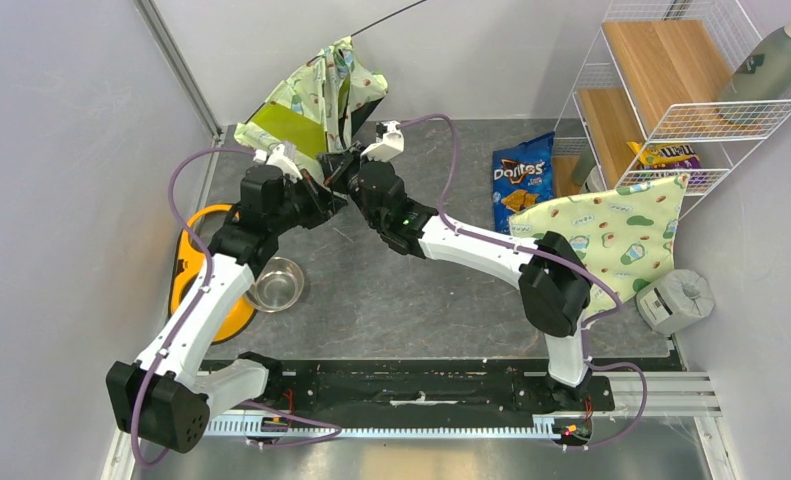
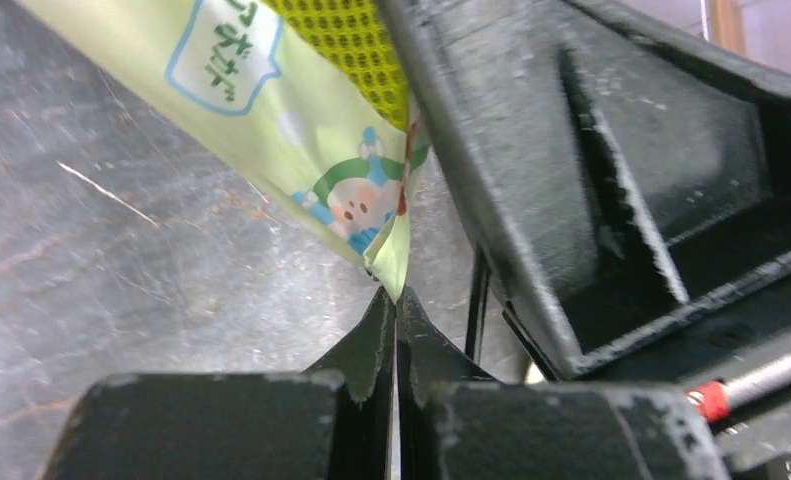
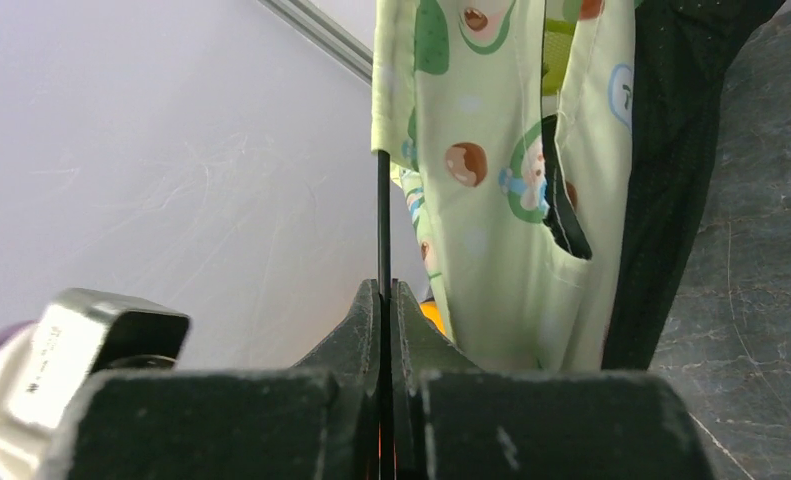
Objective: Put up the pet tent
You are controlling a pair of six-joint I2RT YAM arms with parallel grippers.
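Two grips closed | left end effector [image 2: 396,312] pinches tent [image 2: 271,130] corner | right end effector [image 3: 386,300] clamps pole [image 3: 382,220] | tent slumped, far left of desk [image 1: 391,290] | step: likely seating pole; next: steer tip into corner

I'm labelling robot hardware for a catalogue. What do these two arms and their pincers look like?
The left arm and right arm have white tubular links, bulky black joints and a loose purple cable each. The left pincer and right pincer are matte black, rough-textured wedges tapering to points.
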